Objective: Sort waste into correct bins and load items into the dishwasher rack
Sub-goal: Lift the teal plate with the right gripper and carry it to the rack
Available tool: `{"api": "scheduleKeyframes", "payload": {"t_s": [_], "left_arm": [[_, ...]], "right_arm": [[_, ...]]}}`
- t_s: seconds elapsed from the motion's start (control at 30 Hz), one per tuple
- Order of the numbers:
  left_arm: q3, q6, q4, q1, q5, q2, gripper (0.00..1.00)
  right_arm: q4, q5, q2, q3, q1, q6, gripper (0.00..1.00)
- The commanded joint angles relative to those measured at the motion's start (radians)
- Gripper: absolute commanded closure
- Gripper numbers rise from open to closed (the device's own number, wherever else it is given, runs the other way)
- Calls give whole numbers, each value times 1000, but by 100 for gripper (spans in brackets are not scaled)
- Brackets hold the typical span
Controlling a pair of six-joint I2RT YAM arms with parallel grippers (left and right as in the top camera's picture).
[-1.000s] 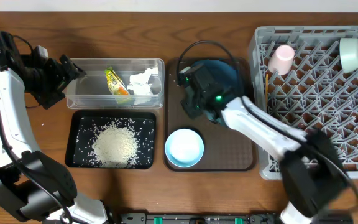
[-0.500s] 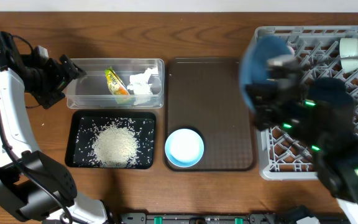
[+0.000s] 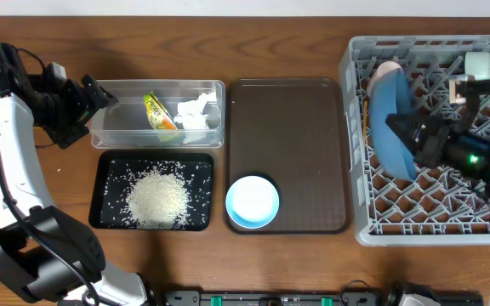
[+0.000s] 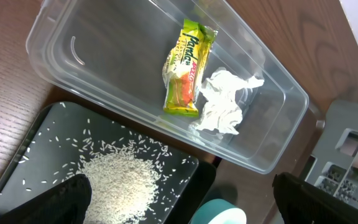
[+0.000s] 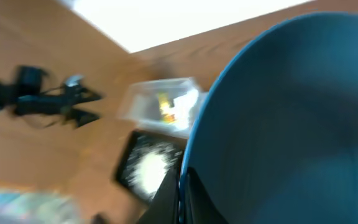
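the right end effector (image 3: pixel 417 136) is clamped on the dark blue plate (image 3: pixel 388 110), which stands tilted on edge inside the dishwasher rack (image 3: pixel 424 223). the left end effector (image 3: pixel 102 95), fingers apart and empty, hovers just beside the clear tub (image 3: pixel 119 127), which holds the snack wrapper (image 3: pixel 160 115) and the tissue (image 3: pixel 196 112).

Left gripper (image 3: pixel 96 102) sits at the frame's left edge, jaws spread wide. Right gripper (image 3: pixel 417 134), far right, clamps the plate (image 3: pixel 388 115).
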Motion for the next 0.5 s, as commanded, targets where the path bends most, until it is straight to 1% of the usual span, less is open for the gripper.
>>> {"api": "scheduleKeyframes", "payload": {"t_s": [0.0, 0.23, 0.37, 0.47], "left_arm": [[23, 6, -4, 3, 1, -16, 4], [23, 6, -4, 3, 1, -16, 4], [23, 6, -4, 3, 1, -16, 4], [23, 6, -4, 3, 1, -16, 4]], "right_arm": [[-50, -333, 79, 2, -45, -157, 99], [-216, -345, 262, 2, -72, -399, 99], [-237, -336, 348, 1, -97, -462, 99], [-237, -325, 409, -4, -117, -474, 99]]}}
